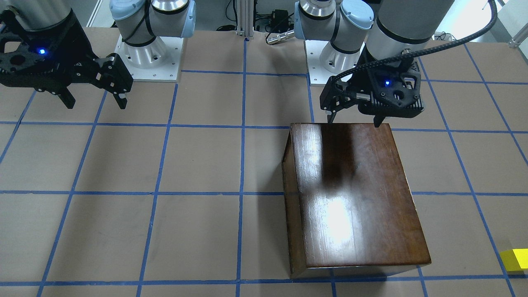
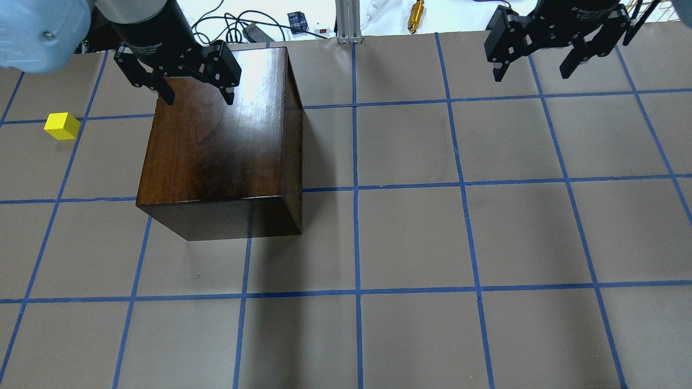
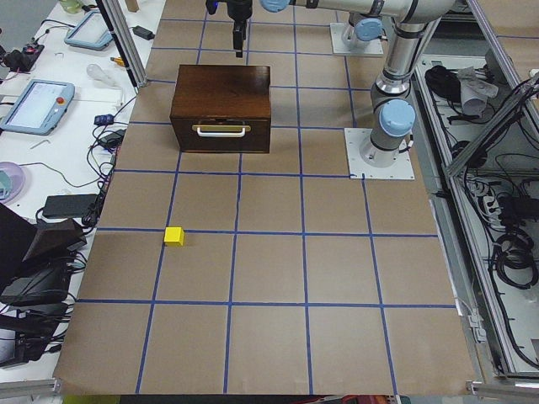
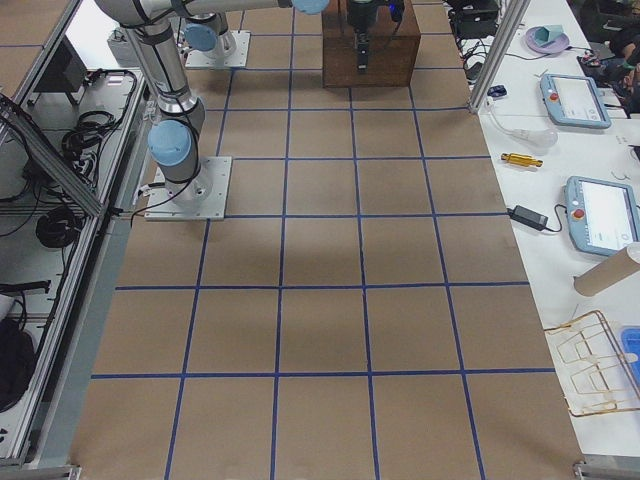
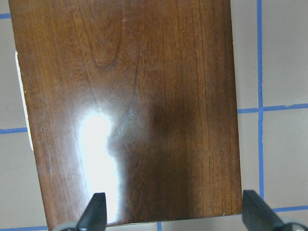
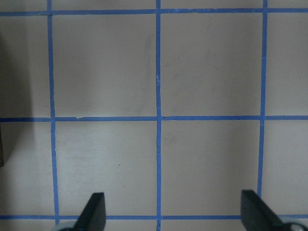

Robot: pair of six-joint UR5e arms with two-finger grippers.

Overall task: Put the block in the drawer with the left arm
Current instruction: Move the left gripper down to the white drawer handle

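Note:
The yellow block (image 2: 62, 126) lies on the table beyond the box's handle side, well apart from it; it also shows in the front-facing view (image 1: 515, 260) and the exterior left view (image 3: 174, 236). The dark-brown wooden box (image 2: 216, 140) stands with its drawer (image 3: 221, 130) shut, its light handle showing in the exterior left view. My left gripper (image 2: 199, 101) is open and empty above the box's top, near the edge on the robot-base side (image 1: 354, 121). My right gripper (image 2: 531, 74) is open and empty over bare table.
The table (image 2: 411, 237) is brown with a blue tape grid. The arm bases (image 1: 148, 53) stand at the robot's side. Tablets and cables (image 3: 38, 105) lie on the side bench beyond the table's edge.

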